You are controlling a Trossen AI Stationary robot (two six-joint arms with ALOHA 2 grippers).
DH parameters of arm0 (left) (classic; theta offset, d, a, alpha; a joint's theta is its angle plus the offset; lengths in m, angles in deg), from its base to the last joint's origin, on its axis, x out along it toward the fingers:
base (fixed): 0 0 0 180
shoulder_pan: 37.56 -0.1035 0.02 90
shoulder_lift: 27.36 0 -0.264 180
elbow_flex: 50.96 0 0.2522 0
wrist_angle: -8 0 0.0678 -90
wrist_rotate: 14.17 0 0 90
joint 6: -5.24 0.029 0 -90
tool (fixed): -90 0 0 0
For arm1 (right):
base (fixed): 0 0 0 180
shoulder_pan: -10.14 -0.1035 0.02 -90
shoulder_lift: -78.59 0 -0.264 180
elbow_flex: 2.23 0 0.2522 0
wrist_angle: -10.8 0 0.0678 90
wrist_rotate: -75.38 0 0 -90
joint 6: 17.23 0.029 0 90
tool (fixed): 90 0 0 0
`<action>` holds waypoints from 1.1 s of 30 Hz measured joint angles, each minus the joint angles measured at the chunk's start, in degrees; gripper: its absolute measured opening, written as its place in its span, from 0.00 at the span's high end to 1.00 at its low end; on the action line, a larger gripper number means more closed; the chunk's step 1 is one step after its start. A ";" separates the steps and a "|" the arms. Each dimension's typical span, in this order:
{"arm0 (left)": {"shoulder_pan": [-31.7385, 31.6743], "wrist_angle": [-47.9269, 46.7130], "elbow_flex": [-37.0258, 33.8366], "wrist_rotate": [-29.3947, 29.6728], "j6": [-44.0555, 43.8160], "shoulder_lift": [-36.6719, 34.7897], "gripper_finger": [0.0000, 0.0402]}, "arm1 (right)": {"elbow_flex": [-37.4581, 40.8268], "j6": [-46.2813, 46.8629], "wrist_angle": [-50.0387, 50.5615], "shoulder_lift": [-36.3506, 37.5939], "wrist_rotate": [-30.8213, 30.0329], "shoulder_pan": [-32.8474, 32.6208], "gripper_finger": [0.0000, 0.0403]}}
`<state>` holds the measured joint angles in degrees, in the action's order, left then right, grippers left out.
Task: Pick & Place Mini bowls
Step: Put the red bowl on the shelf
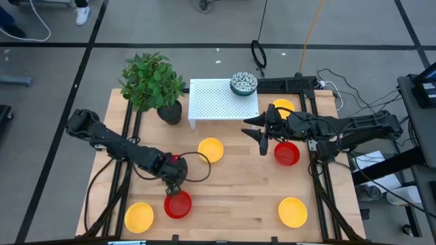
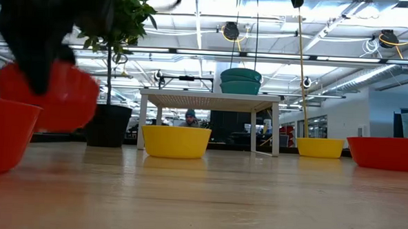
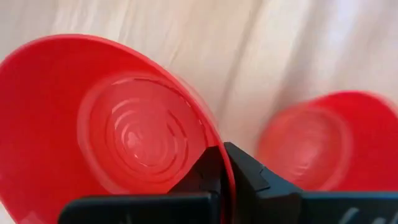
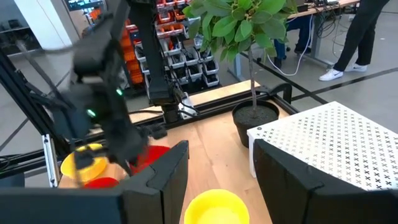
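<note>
we see the left gripper (image 1: 176,188) pinching the rim of a red mini bowl (image 3: 93,124), a second red bowl (image 3: 323,146) just beyond its fingers. the right gripper (image 1: 257,131) waits spread, a yellow bowl (image 1: 210,150) ahead of it.

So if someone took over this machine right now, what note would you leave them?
Left hand: shut on the rim of a red bowl, near the table's front.
Right hand: open, holding nothing, above the table beside another red bowl.
Yellow bowls: one mid-table, two at the front, one behind the right arm.
Patterned bowls sit stacked on the white rack.
Left: place the held bowl; the others remain loose.
</note>
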<state>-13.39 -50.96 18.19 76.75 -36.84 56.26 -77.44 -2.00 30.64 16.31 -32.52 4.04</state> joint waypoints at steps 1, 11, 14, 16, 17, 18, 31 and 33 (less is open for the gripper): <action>0.19 -1.41 2.01 1.38 1.90 0.02 0.98 | 0.00 0.00 0.02 0.00 0.01 -0.01 0.59; -4.76 -7.57 19.56 16.97 20.60 0.02 0.99 | 0.00 -1.55 1.39 0.00 0.01 -0.01 0.59; -9.93 -7.65 21.96 17.88 20.83 0.02 0.98 | 0.00 -1.56 2.39 0.00 0.01 0.00 0.59; -13.91 -7.78 23.07 17.79 20.85 0.50 0.98 | -0.02 -1.55 2.86 0.00 -0.01 -0.01 0.59; -15.85 -7.73 23.46 17.54 20.91 0.79 0.98 | 0.00 -1.55 2.96 0.00 0.01 -0.01 0.59; -17.82 -7.69 23.71 17.20 20.92 1.25 0.99 | 0.00 -1.55 3.08 0.00 0.01 -0.01 0.59; -33.76 -9.10 33.64 17.01 35.82 15.73 0.97 | -0.02 -4.37 3.27 0.00 -0.01 0.15 0.59; -35.42 -8.95 35.35 17.02 38.47 17.56 0.98 | -0.02 -4.37 3.25 0.00 -0.01 0.15 0.59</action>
<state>-48.81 -59.92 53.54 93.77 1.62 73.82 -77.46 -6.37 33.89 16.31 -32.53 4.19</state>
